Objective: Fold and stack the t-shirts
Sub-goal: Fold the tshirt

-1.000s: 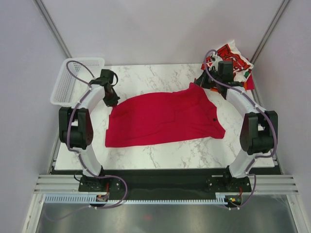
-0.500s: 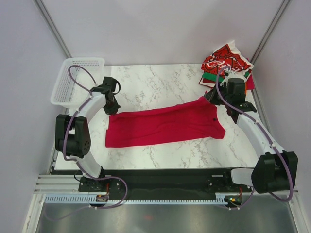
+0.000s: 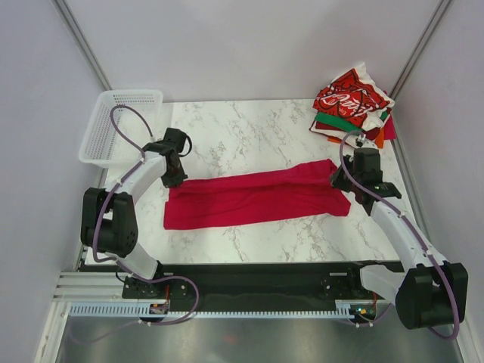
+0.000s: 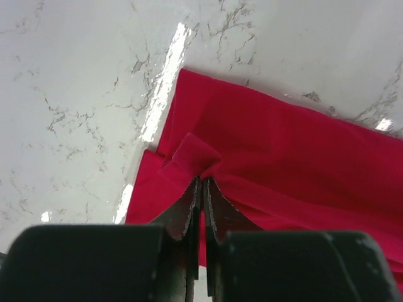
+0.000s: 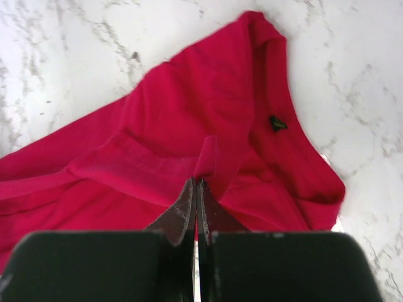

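Now the red shirt lies flat in the middle of the table, folded into one long strip that runs from 9 o'clock to 3 o'clock. The left gripper is down at the 9 o'clock end, on the far corner of the strip. Its fingers are pressed together with a small pinch of red cloth caught between the tips. The right gripper is down at the 3 o'clock end, near the neck hole. Its fingers are also squeezed tight on a little flap of the same shirt. Each one holds one end so the long edge is straight and the cloth does not sag in the middle. The top layer sits on the bottom layer, so this fold seems nearly done. Letting go looks like the next thing to do. After that the strip would need folding again from its ends to make it small. The pile of folded shirts sits at the 1 o'clock corner, well apart from the red one, with a red and white printed shirt on top. That is likely where the red shirt should end up. A white basket sits at the 10 o'clock corner
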Controlling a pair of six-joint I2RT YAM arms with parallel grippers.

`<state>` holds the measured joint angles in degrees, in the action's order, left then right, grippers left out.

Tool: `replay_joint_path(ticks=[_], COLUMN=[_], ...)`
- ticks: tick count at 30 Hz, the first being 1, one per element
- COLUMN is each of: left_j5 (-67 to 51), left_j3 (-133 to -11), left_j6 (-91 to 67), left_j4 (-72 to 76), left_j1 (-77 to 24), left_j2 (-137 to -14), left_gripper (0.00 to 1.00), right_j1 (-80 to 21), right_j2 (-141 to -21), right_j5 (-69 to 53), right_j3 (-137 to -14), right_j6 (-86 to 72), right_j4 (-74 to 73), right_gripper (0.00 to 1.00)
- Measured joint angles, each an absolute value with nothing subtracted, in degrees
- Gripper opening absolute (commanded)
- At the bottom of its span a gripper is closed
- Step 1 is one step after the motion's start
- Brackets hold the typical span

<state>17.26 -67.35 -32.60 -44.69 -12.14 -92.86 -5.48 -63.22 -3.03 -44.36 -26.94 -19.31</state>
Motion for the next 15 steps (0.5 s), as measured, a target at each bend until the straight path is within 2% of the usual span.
replay_joint_path(ticks=[1,2,3,4,5,8,11,15], left_j5=[17.7,18.1,18.6,19.4,20.2,22.8,24.6,25.3], left_j3=[-67.0,-66.6,-66.3,-66.0,-65.8,-65.1,-65.0,-66.0], left_j6=[-32.6,-32.6,-32.4,-32.2,-32.2,-32.3,-32.3,-32.3], left_j4=[-45.0,-45.5,-46.7,-47.8,-48.9,-51.9,-53.8,-54.8], left_j1=[-12.3,-12.4,-12.6,-12.6,-12.7,-12.7,-12.6,-12.8], left_j2=[-92.7,-92.5,-92.3,-92.2,-92.0,-90.3,-87.2,-84.2], left_gripper=[0.11,0.20,0.39,0.51,0.64,0.73,0.72,0.70], right_j1=[-5.5,-5.5,-5.5,-5.5,-5.5,-5.4,-5.3,-5.3], right_j2=[-63.0,-62.9,-62.8,-62.7,-62.7,-62.7,-62.4,-61.1], right_j5=[-1.9,-0.8,0.3,1.3,2.3,5.1,7.2,7.9], right_j3=[-43.7,-43.2,-42.6,-41.9,-41.2,-39.6,-39.0,-38.9], right_j6=[-27.4,-27.9,-28.6,-29.3,-30.1,-31.6,-32.6,-33.4], right_j4=[-19.7,-20.1,-20.4,-20.5,-20.9,-22.1,-22.8,-22.7], right_gripper=[0.00,0.02,0.11,0.22,0.46,0.88,0.93,0.91])
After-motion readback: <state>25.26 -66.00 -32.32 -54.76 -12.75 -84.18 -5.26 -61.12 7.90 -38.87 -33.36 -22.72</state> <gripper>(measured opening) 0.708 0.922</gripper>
